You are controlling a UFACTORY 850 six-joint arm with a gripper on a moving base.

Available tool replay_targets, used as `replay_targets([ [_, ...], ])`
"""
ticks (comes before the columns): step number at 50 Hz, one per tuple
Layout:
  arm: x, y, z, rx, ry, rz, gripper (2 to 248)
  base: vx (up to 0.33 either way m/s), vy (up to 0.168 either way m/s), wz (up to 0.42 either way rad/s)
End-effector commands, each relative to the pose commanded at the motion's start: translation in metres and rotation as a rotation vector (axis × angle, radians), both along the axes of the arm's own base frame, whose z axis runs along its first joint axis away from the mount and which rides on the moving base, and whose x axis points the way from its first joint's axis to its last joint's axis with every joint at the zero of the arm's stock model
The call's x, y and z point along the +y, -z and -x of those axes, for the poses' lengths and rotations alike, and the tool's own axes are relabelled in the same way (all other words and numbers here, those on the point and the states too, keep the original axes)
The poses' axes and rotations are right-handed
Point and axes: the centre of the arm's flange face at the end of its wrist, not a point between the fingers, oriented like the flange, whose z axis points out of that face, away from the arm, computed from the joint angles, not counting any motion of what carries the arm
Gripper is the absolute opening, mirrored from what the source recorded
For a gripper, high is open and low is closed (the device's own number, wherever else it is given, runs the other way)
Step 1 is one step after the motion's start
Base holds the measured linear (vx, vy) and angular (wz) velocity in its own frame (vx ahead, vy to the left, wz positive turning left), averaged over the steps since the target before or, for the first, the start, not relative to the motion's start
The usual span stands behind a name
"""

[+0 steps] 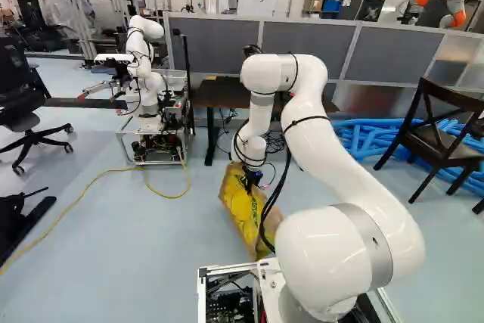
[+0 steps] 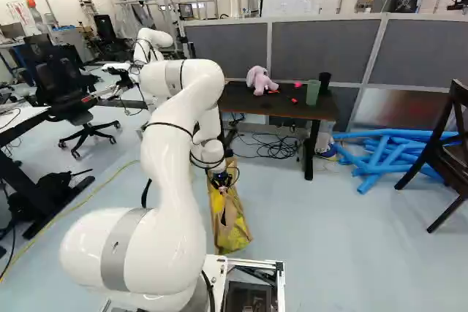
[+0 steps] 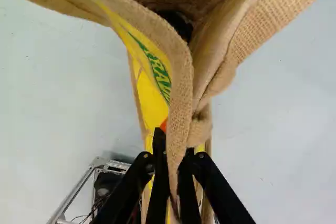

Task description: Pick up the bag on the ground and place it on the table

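The bag (image 1: 243, 211) is pinched at its rim by the gripper (image 3: 175, 148); in the right base view, the table (image 2: 247, 109) is seen beyond, up and rightward.

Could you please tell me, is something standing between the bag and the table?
Nothing visible stands between the bag, gripped at its rim by the gripper, and the table. Cables lie beneath the table. On top, the pink plush toy and green cup may limit placing room.
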Motion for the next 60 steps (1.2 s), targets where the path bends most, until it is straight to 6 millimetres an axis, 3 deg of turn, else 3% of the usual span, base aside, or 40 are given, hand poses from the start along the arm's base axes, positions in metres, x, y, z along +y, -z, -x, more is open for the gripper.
replay_targets([
  [42, 0.0, -0.063, 0.043, 0.001, -0.005, 0.0, 21, 0.0, 0.0, 0.0],
  [60, -0.001, -0.09, 0.046, -0.03, -0.003, -0.002, 21, 0.0, 0.0, 0.0],
])
